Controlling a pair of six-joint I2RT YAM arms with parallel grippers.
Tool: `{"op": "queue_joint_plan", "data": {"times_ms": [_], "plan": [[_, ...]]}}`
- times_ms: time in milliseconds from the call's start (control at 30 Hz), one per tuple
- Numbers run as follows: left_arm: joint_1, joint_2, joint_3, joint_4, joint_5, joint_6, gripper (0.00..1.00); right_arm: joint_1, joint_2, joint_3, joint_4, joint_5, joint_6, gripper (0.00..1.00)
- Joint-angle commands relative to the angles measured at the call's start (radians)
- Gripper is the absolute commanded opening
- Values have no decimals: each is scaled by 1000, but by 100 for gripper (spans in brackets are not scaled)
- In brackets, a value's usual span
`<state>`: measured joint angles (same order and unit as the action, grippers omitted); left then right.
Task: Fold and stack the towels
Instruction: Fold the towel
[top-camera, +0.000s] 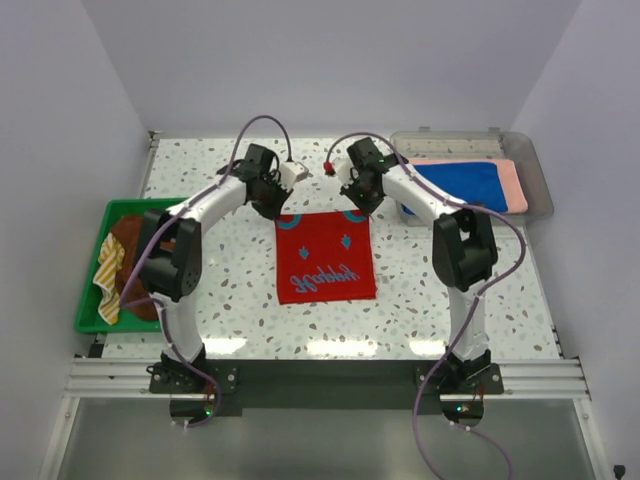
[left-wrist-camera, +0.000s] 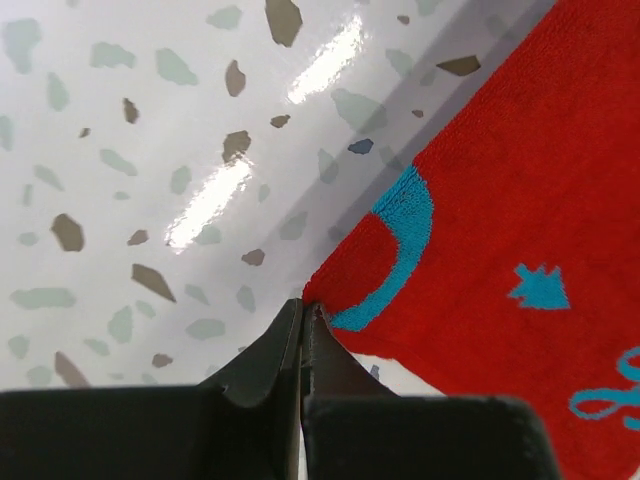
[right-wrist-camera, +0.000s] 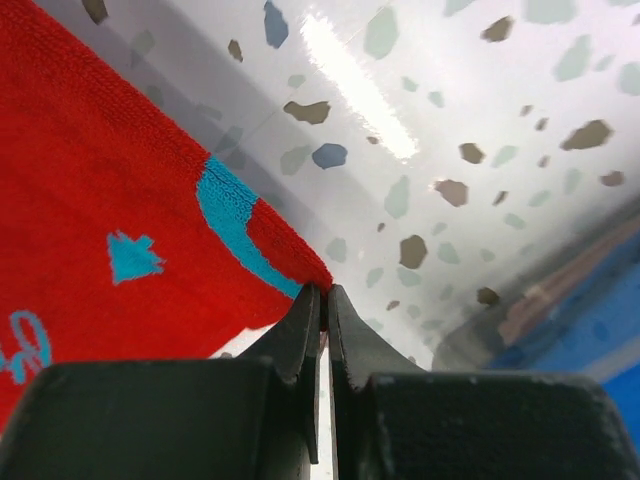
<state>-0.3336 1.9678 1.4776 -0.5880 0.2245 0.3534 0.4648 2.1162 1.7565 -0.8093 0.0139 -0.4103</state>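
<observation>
At wrist level, fingers (left-wrist-camera: 265, 360) pinch towel (left-wrist-camera: 500, 250) corners.

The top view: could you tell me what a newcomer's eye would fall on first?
A red towel with blue pattern lies flat at centre, and the left gripper and right gripper each pinch one of its far corners. At the left a green basket holds a brown towel and a striped towel; at far right a clear tray holds a blue towel on a pink towel.
</observation>
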Motion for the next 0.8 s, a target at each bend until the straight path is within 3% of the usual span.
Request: {"op": "queue_joint_plan", "data": {"times_ms": [0, 533, 767], "plan": [[16, -127, -25, 33, -16, -56, 0, -5, -137, -9, 27, 46, 36, 0], [-12, -611, -584, 125, 210, -531, 0, 29, -435, -414, 4, -37, 349, 0], [-19, -646, -721, 148, 254, -645, 0, 32, -529, -583, 47, -117, 449, 0]]}}
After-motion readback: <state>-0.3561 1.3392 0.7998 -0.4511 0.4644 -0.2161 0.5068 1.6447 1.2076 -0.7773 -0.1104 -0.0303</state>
